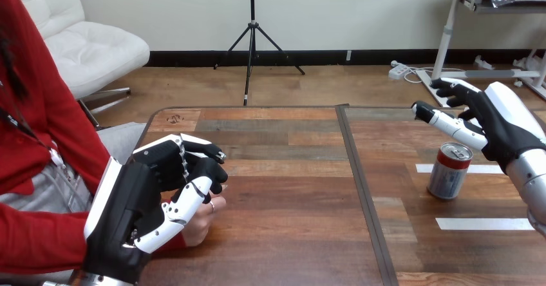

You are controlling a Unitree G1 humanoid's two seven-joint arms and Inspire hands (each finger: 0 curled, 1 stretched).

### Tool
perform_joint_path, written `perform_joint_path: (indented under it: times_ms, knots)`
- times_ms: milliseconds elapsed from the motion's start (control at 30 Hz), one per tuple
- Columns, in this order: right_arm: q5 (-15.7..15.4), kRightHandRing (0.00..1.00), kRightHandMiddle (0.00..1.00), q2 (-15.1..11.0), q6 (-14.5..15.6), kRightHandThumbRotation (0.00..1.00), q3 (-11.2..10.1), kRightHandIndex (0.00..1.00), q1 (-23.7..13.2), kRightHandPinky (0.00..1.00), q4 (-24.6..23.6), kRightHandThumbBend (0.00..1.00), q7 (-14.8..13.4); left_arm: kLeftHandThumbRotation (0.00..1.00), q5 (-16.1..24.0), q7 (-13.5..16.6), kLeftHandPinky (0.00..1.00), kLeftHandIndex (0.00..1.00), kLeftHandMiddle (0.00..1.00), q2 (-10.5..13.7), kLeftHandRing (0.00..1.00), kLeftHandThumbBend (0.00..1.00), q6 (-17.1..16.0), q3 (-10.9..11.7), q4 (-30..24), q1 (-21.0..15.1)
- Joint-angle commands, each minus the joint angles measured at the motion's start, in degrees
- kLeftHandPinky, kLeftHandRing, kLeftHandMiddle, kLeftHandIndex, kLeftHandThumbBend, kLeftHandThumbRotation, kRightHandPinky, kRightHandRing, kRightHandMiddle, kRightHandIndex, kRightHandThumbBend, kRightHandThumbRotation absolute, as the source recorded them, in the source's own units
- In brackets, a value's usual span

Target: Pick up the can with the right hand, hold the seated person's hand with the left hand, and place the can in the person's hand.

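My left robot hand (138,196) sits low at the view's left, over the near left part of the desk (283,234). It's half-closed and empty, held in the air above the person's hand (207,216): thumb on the near side, black-and-white fingers curled. The person's hand is a loose fist resting on the desk, and only its right edge shows past my thumb. A red sleeve (38,234) leads to it from the left edge.

My right robot hand (499,128) comes in from the right edge, raised above the desk's right half. It's released, grasping nothing, fingers fairly straight and pointing left. It hovers above the can (449,170), a little to its far right, with a gap between the fingers and the can top, no contact.

The can stands upright on the desk's right half, well apart from the person's hand. Silver body, red band near the top, pull-tab lid facing up. Print on the label is too small to read.

Two white tape strips lie on the desk there: one (473,168) runs right from behind the can, the other (483,223) is nearer me, and the can sits at the left end of the far one. A dark seam (360,189) splits the desk down the middle. There's a small mark (174,118) at the far left corner, unreadable.
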Motion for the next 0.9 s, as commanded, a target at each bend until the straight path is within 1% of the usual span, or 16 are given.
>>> perform_joint_path:
  times_ms: [0, 67, 300, 400, 600, 767, 867]
  knots:
    - [-0.4, 0.85, 0.87, -1.5, 0.6, 1.00, 1.2, 0.87, -7.2, 0.75, 2.7, 0.88, -1.5, 0.40, -0.5, 0.0, 0.31, 0.52, 0.47, 0.0, 0.41, 0.29, -0.8, 0.7, 0.0, -3.6]
    - [-0.7, 0.85, 0.87, -1.6, 1.2, 1.00, 1.8, 0.88, -8.0, 0.75, 3.9, 0.88, -1.5, 0.40, -0.3, 0.2, 0.31, 0.51, 0.47, 0.0, 0.41, 0.29, -0.7, 0.7, -0.1, -3.6]
    - [-1.3, 0.83, 0.86, -1.5, 1.9, 0.98, 3.2, 0.88, -9.7, 0.72, 6.8, 0.88, -2.4, 0.40, -0.8, -0.2, 0.30, 0.51, 0.46, 0.0, 0.41, 0.29, -0.8, 0.7, 0.1, -3.8]
    - [-1.6, 0.83, 0.86, -1.5, 2.9, 0.97, 3.8, 0.87, -10.3, 0.70, 7.7, 0.89, -2.2, 0.39, -0.6, -0.1, 0.31, 0.51, 0.47, 0.1, 0.41, 0.29, -0.8, 0.7, 0.1, -3.9]
    - [-1.2, 0.83, 0.86, -1.1, 3.5, 0.96, 4.3, 0.87, -11.1, 0.70, 9.3, 0.90, -2.6, 0.38, -0.4, 0.1, 0.31, 0.51, 0.47, 0.1, 0.41, 0.29, -0.5, 0.9, -0.1, -3.9]
    - [-2.3, 0.83, 0.85, -0.9, 4.5, 0.93, 5.7, 0.86, -11.8, 0.70, 10.9, 0.90, -3.7, 0.38, -0.2, 0.1, 0.31, 0.51, 0.47, 0.3, 0.41, 0.29, 0.0, 0.9, -0.6, -3.9]
    - [-2.0, 0.83, 0.85, -0.8, 4.7, 0.91, 6.1, 0.86, -12.2, 0.71, 11.8, 0.91, -3.6, 0.37, 0.2, 0.3, 0.31, 0.51, 0.47, 0.4, 0.41, 0.29, -0.1, 1.0, -0.6, -3.9]
